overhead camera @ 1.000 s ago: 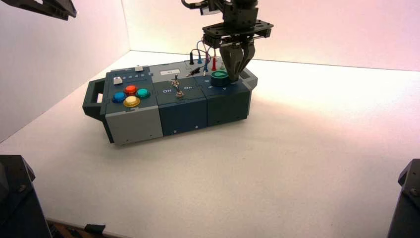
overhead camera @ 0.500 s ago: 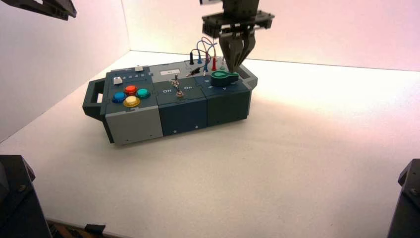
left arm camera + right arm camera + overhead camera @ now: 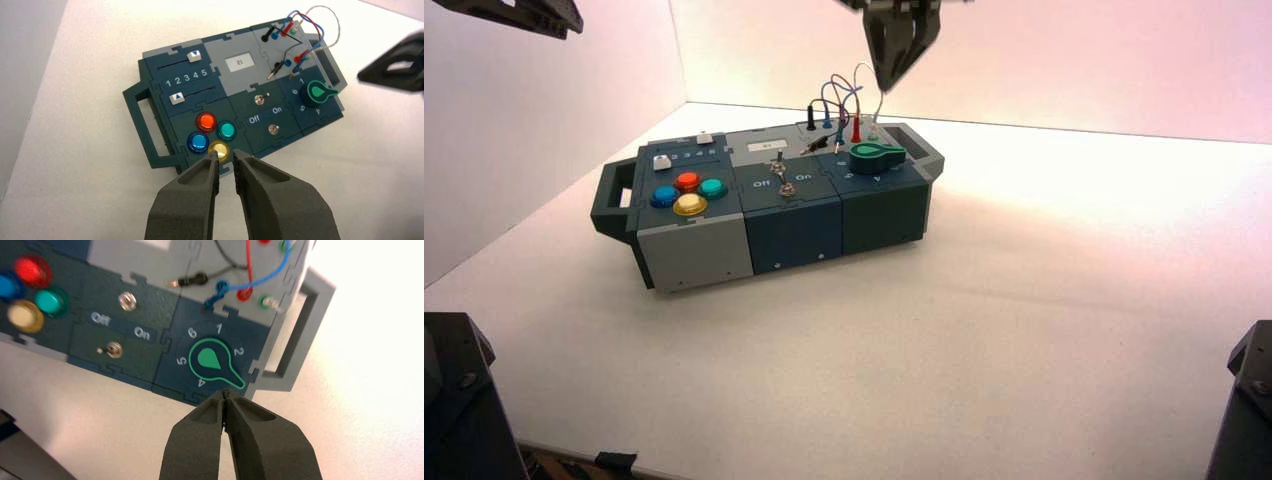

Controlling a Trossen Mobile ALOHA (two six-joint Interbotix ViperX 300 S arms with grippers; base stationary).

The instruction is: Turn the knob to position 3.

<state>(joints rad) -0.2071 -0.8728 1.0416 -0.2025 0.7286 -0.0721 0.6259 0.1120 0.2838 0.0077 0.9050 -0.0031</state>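
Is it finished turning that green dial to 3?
It looks done: the green knob points between 2 and 4, where 3 belongs. The right gripper hovers above the box, holding nothing. Probably only parking is left. The left gripper waits over the box's near side.

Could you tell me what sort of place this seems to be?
It looks like a robotics lab or test bench: a box of coloured buttons, switches and a green knob sits on a bare, pale table with plain walls behind, and a robot hand hangs above it.
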